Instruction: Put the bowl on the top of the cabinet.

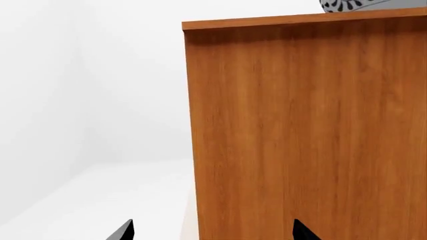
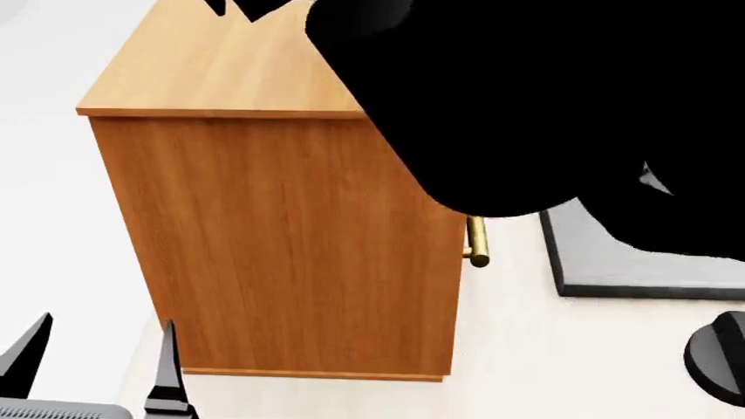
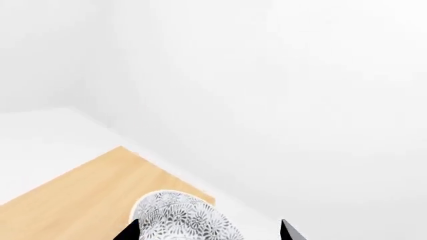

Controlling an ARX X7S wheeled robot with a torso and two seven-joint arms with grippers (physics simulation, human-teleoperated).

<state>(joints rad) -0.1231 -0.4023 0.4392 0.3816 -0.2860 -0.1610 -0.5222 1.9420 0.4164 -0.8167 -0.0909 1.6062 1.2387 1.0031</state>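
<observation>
right gripper fingers straddle the bowl on the cabinet, grip unclear.

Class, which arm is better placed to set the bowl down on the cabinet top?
The right: its pincer is over the cabinet top with the bowl between its fingers. The left pincer hangs low beside the cabinet, empty.

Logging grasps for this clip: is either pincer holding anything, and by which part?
Left pincer is open and empty. The bowl sits between the right pincer's fingertips over the cabinet top; actual contact cannot be told.
</observation>
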